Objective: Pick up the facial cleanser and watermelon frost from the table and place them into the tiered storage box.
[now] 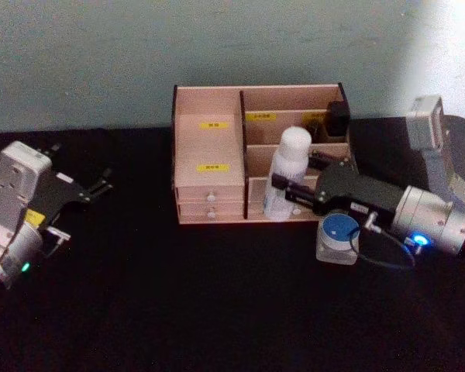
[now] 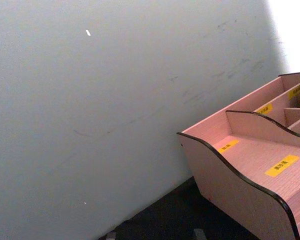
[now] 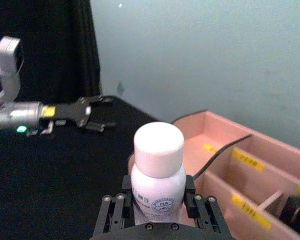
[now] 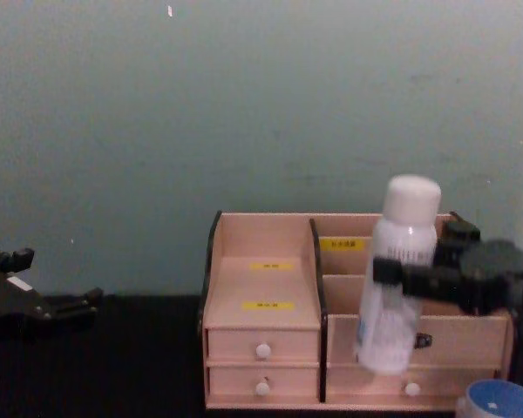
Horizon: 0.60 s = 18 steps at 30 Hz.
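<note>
The facial cleanser (image 1: pixel 288 174), a tall white bottle with a rounded cap, hangs slightly tilted just above the table, in front of the right half of the tiered storage box (image 1: pixel 209 139). My right gripper (image 1: pixel 283 190) is shut on the bottle's middle, and its fingers (image 3: pixel 115 210) press both sides of the cleanser (image 3: pixel 158 170). The chest view shows the bottle (image 4: pixel 397 279) clear of the tabletop. The watermelon frost (image 1: pixel 339 236), a squat jar with a blue lid, stands on the table under my right wrist. My left gripper (image 1: pixel 101 182) is parked open at the far left.
A small dark bottle (image 1: pixel 339 116) stands in the box's back right compartment. The box's left side has stepped shelves with yellow labels (image 1: pixel 212 167) above two drawers. Black tabletop stretches between the left arm and the box. A pale wall rises close behind.
</note>
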Motion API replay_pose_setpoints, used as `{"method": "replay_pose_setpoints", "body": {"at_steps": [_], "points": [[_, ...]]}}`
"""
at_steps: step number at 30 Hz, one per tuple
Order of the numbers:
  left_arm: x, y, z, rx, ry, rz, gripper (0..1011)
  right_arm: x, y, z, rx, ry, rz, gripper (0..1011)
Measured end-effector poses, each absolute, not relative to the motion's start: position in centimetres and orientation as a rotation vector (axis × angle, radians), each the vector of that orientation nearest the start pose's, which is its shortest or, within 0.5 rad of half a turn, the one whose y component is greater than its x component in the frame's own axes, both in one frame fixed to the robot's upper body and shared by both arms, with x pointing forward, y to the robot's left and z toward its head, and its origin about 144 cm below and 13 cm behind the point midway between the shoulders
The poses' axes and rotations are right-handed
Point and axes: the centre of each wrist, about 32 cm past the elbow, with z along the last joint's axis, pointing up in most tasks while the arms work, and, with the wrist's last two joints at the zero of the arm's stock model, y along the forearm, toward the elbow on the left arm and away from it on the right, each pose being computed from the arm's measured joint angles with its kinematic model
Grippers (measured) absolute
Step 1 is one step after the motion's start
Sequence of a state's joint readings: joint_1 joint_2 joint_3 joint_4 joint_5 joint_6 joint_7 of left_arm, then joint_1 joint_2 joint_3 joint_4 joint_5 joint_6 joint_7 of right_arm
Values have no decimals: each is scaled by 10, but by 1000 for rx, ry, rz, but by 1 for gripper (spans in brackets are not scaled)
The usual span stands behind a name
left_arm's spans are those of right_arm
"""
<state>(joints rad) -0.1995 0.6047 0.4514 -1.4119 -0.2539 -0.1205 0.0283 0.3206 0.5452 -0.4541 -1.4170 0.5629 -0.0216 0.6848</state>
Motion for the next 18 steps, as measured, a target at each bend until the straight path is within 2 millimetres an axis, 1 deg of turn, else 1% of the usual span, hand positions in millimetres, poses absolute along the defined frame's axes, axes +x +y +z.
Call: {"method": "replay_pose_setpoints", "body": {"at_steps": [4,7,11,18], "points": [[489,310,1140,304,-285,1248,1001,534,-284,1193,-43,-19,-625,589],[489,310,1140,304,-285,1248,1001,540,-282,1198,-36,-24,-648,589],[489,310,1140,304,-285,1248,1001,551,-280,1203,-32,-33,-686,589],[489,310,1140,304,-285,1248,1001,566,-276,1205,-29,-46,-728,589]]}}
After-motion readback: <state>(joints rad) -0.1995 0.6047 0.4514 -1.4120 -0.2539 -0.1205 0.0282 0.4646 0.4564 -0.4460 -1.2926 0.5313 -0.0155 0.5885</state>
